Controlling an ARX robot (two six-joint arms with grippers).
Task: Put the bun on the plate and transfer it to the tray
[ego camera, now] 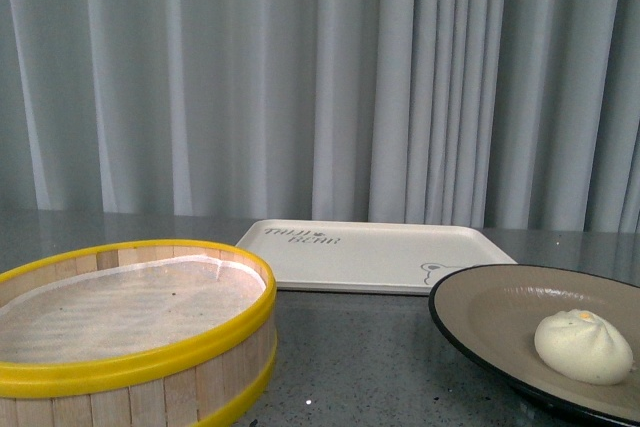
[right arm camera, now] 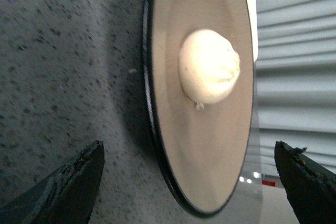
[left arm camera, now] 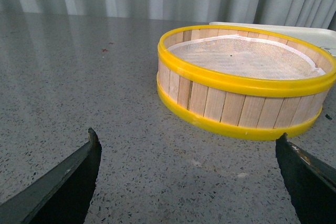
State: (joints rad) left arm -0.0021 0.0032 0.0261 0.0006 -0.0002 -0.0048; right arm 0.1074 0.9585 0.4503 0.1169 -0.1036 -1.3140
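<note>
Grey speckled table (ego camera: 380, 347), curtained backdrop (ego camera: 300, 77)

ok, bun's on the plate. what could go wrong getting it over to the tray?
1. The bun lies loose on the shallow plate; any tilt while lifting could roll it off.
2. The right gripper is open, facing the plate's thin rim; a pinch there might slip.
3. The tray has a raised edge, and the steamer basket stands near one corner; a low carry could clip either.
</note>
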